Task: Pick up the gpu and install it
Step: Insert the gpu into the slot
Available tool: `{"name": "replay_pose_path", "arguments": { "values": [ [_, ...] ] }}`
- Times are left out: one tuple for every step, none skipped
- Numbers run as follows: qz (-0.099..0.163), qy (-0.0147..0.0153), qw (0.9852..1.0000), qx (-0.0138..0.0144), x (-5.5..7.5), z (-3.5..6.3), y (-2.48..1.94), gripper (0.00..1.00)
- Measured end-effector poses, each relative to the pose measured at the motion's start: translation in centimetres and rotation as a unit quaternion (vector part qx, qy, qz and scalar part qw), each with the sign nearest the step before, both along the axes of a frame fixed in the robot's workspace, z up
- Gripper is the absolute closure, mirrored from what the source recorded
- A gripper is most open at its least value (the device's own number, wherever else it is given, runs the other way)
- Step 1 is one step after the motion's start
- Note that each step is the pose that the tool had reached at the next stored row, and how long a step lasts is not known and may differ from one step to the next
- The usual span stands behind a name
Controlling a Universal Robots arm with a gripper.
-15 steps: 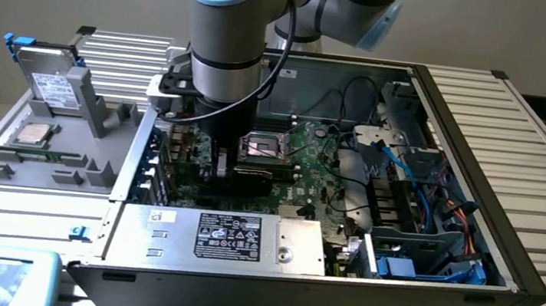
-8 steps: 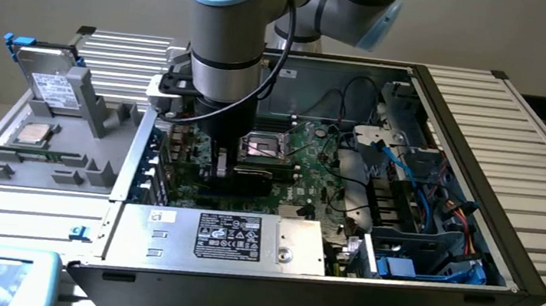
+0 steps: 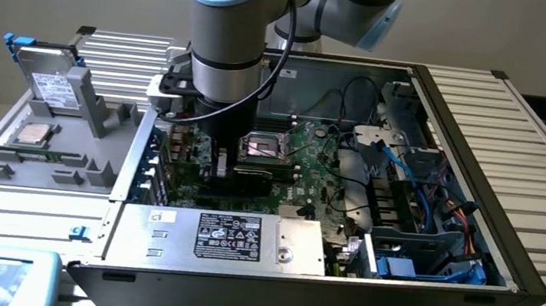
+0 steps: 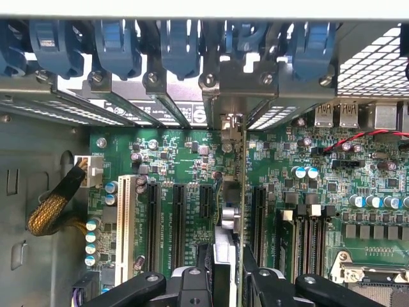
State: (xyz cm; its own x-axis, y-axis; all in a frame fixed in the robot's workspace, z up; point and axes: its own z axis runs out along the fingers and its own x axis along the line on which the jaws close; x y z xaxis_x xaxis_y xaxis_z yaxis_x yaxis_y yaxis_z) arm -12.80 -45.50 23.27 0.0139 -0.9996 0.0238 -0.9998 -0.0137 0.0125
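Note:
Held edge-on between my fingers, the gpu point(image 4: 231, 220) shows a thin green board edge and silver parts. Its metal end bracket point(image 4: 233, 86) sits against the rear slot openings of the case. The card stands upright in line with the black expansion slots point(image 4: 177, 217) on the green motherboard point(image 4: 192, 153). Whether it is fully seated in a slot I cannot tell. My gripper point(image 4: 227, 281) is shut on the card's near end. In the exterior view my gripper point(image 3: 221, 172) reaches straight down inside the open computer case point(image 3: 509, 249), just beside the CPU socket point(image 3: 259, 147).
Blue retention latches point(image 4: 179, 45) line the rear wall above the slots. A white slot point(image 4: 124, 220) and a braided cable point(image 4: 51, 208) lie to one side, memory slots point(image 4: 307, 240) to the other. The labelled power supply point(image 3: 227, 236), cables point(image 3: 435, 179) and a parts tray point(image 3: 47, 150) surround the work area.

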Motion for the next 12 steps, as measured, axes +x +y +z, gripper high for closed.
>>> {"name": "replay_pose_path", "arguments": {
  "values": [
    [0.000, 0.0000, 1.0000, 0.0000, 0.00, 0.00, 0.00, 0.72],
    [0.000, -0.0001, 1.0000, -0.0001, 0.00, -0.01, 0.01, 0.72],
    [0.000, -0.0002, 1.0000, -0.0001, 0.00, -0.02, 0.00, 0.72],
    [0.000, -0.0003, 1.0000, 0.0000, 0.00, -0.04, 0.00, 0.72],
    [0.000, -0.0004, 1.0000, 0.0000, 0.01, -0.06, 0.00, 0.72],
    [0.000, -0.0004, 1.0000, 0.0000, 0.01, -0.07, 0.00, 0.72],
    [0.000, -0.0007, 1.0000, -0.0001, 0.00, -0.07, 0.00, 0.72],
    [0.000, -0.0011, 1.0000, 0.0000, -0.01, -0.08, 0.01, 0.72],
    [0.000, -0.0023, 1.0000, 0.0001, -0.06, -0.08, 0.01, 0.72],
    [0.000, -0.0049, 1.0000, 0.0001, -0.15, -0.08, 0.01, 0.72],
    [0.000, -0.0083, 1.0000, 0.0001, -0.26, -0.09, 0.01, 0.72],
    [0.000, -0.0110, 0.9999, 0.0001, -0.34, -0.08, 0.01, 0.72]
  ]
}}
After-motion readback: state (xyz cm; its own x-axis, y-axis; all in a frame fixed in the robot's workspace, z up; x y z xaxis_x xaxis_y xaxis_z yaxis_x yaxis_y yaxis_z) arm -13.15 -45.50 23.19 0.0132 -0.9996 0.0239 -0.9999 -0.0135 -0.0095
